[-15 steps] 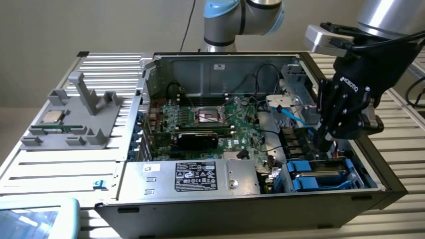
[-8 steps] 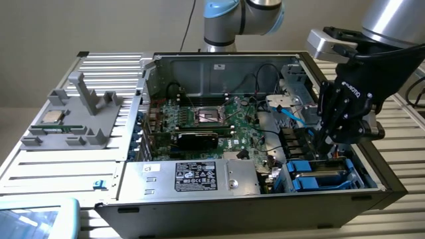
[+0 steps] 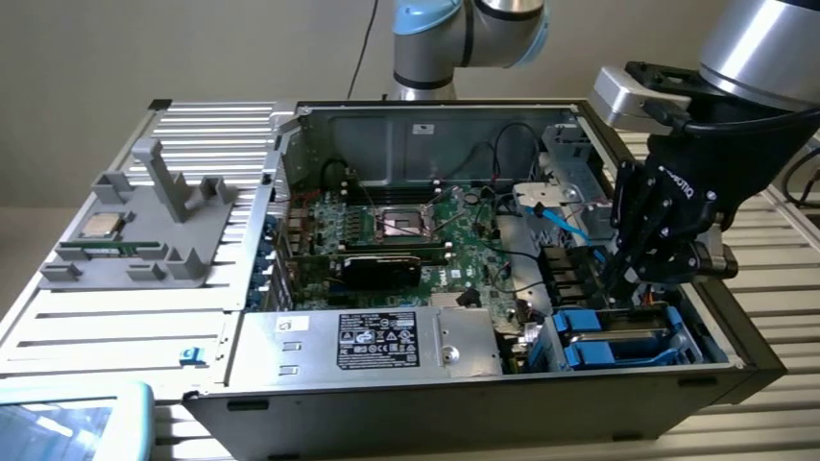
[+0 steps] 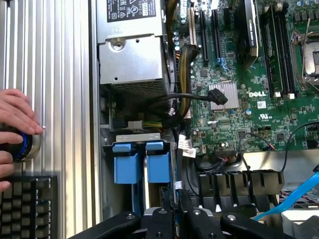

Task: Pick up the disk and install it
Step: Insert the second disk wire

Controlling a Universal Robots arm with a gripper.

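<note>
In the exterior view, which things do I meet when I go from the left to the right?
Grey plastic fixture → green motherboard → blue SATA cable → gripper above the blue drive carriers.

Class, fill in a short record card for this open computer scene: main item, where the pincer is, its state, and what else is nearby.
main item: open computer case with Dell motherboard
pincer position: pincer low over the blue drive carriers in the drive bay
pincer state: shut
held object: cannot tell
nearby: power supply; a person's hand on a blue-ringed knob
</note>
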